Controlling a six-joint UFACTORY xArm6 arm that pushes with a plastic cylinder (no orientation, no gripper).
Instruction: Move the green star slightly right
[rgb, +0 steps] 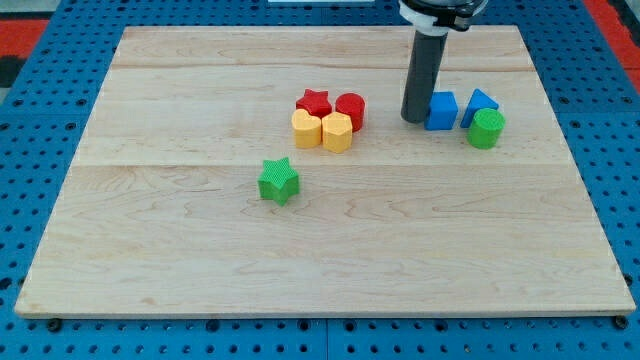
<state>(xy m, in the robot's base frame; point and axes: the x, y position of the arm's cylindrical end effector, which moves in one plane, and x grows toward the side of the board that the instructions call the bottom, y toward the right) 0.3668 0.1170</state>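
Camera view shows my tip (414, 120) down on the wooden board (200, 250), near the view's top and a bit to the right of the middle. I have no claw, only a straight dark rod (423, 75), so my tip holds nothing.

Just to the right of my tip sits a blue cube (441, 111). It is so close that I cannot tell if they touch. Next to that is another blue block (479, 103), with a sloped top; its exact shape is hard to make out. A green round block (487, 129) sits right in front of that one, touching it or nearly so.

To the left of my tip is a tight bunch of four blocks. The red round block (351, 108) is nearest to my tip, with the red star (314, 102) beside it. Below them are two yellow blocks: a yellow one with flat sides (338, 132) and a yellow heart-like one (306, 128).

The green star (279, 181) is all alone. It lies well apart from my tip, down and to the left, below the bunch of four, close to the middle of the board. Nothing touches it.

Around the board is a blue table (50, 110) with many small holes.
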